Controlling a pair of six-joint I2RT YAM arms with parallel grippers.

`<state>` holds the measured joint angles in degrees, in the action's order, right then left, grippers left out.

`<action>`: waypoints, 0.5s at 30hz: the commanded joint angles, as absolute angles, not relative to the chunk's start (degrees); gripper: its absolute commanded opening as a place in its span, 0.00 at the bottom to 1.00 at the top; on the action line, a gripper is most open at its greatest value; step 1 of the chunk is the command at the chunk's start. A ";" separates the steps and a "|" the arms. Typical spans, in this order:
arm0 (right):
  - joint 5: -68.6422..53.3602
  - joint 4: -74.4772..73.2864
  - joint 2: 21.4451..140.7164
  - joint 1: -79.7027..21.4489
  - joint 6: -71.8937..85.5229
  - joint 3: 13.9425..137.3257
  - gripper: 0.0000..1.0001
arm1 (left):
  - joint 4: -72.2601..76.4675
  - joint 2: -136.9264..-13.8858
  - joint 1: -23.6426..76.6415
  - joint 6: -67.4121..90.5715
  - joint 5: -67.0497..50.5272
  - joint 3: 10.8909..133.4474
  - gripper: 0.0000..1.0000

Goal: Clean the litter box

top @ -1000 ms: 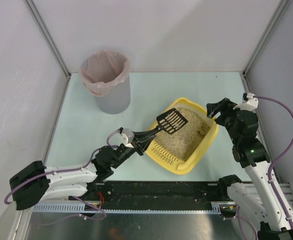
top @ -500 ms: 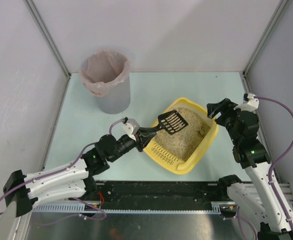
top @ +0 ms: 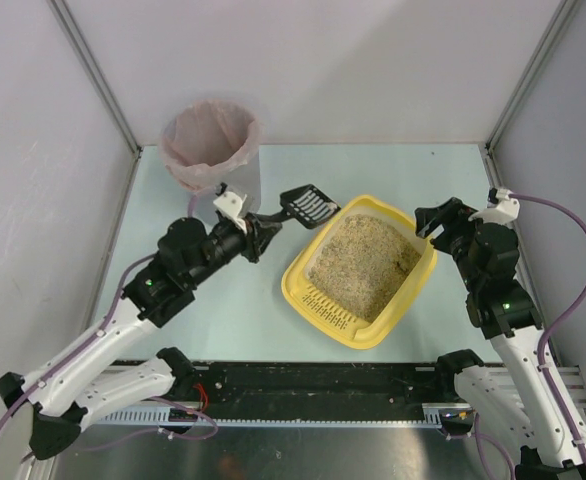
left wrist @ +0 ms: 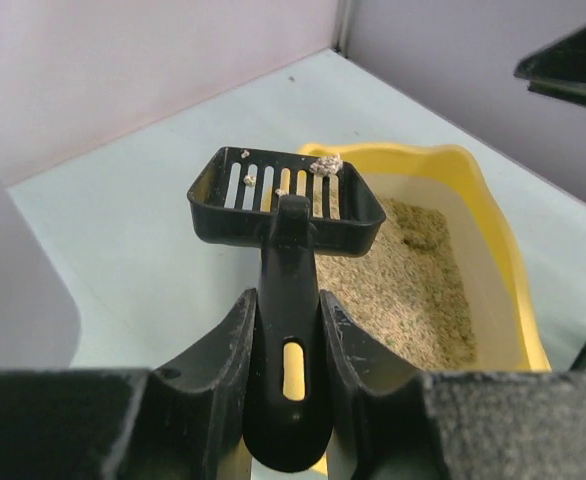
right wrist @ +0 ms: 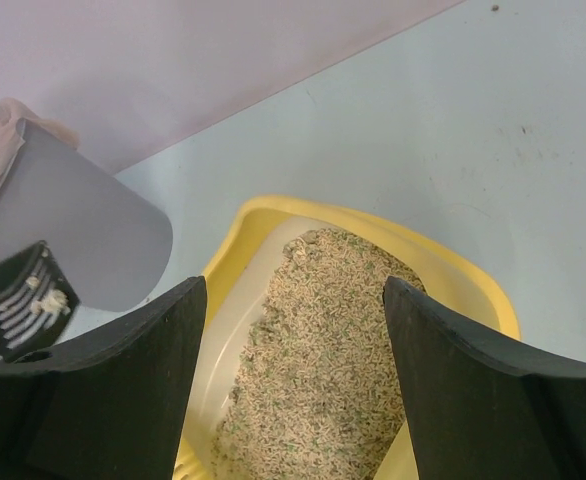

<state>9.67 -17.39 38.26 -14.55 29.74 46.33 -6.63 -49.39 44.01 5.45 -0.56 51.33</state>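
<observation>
Scoop (top: 308,203) now off litter box (top: 373,338), nearer bin (top: 243,175).

Gap btwn bin (top: 213,165) & litter box (top: 331,312) crossed by raised scoop (top: 308,203); far-side table (top: 393,170) open.

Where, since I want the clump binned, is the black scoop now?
In the top view the black scoop is left of centre, held in the left hand, between the grey bin and the yellow litter box.
</observation>
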 commanded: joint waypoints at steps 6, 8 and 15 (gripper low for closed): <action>10.73 -16.79 37.62 -14.77 28.56 46.41 0.76 | -13.96 -50.44 32.01 -3.16 -2.55 65.01 0.00; 10.46 -16.61 37.62 -14.77 28.74 46.49 0.76 | -15.98 -53.08 26.12 -3.25 -3.77 68.19 0.00; 8.88 -16.17 37.27 -14.68 29.00 46.23 0.76 | -21.70 -62.74 16.35 -7.54 2.00 80.49 0.00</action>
